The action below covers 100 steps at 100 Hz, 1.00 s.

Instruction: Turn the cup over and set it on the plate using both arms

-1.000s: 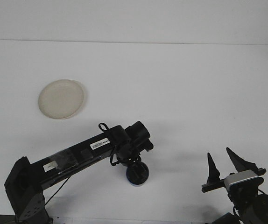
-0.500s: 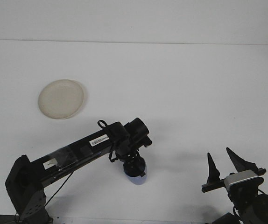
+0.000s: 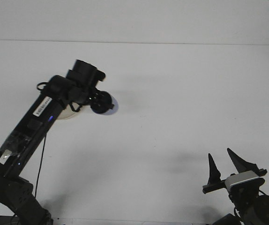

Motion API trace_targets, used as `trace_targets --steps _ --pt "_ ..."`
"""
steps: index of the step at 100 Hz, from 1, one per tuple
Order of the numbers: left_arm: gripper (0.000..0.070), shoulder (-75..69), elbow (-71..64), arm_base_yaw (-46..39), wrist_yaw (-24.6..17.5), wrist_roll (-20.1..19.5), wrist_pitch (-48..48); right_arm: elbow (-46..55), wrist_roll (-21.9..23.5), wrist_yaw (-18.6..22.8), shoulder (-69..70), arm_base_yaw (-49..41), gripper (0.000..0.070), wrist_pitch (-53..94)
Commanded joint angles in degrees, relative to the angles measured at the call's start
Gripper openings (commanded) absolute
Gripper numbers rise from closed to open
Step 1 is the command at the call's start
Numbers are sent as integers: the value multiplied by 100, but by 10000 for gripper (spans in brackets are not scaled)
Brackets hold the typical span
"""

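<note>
The left gripper (image 3: 100, 101), pinching the rounded pale cup (image 3: 111, 104), has swung up beside the plate (image 3: 66, 114), while the right gripper (image 3: 227, 165) stays spread.

One white counter (image 3: 172, 93) is filling the view. Two black robot arms are showing: the left arm (image 3: 31, 126) is reaching up toward ten o'clock, and the right arm (image 3: 254, 201) is sitting at five o'clock. Each is carrying one tool, making two tools: the left tool (image 3: 99, 101) and the right tool (image 3: 226, 166). One small pale bluish cup (image 3: 112, 105) is showing at the left tool. One round cream plate (image 3: 68, 114) is peeking out beneath the left arm.
</note>
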<state>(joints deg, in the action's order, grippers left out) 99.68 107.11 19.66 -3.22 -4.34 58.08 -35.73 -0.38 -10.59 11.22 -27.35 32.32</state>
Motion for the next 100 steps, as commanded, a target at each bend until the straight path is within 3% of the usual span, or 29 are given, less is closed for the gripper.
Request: trace_targets --steps 1,22,42,93,97,100 --pt "14 42 170 -413 46 -79 28 -20 59 2 2 -28 396 -50" --pt "13 192 175 -1781 46 -76 -31 -20 57 0 2 -28 396 -50" --pt "13 662 175 -2583 -44 -72 -146 -20 59 -2 2 -28 396 -9" --pt "19 1917 177 -3018 -286 -68 -579 -20 59 -42 2 -28 396 -9" --pt "48 1917 177 -3018 -289 -85 -623 -20 59 -44 2 -28 396 -9" --pt "113 1917 177 -3018 -286 -83 -682 -20 59 -42 2 -28 396 -11"
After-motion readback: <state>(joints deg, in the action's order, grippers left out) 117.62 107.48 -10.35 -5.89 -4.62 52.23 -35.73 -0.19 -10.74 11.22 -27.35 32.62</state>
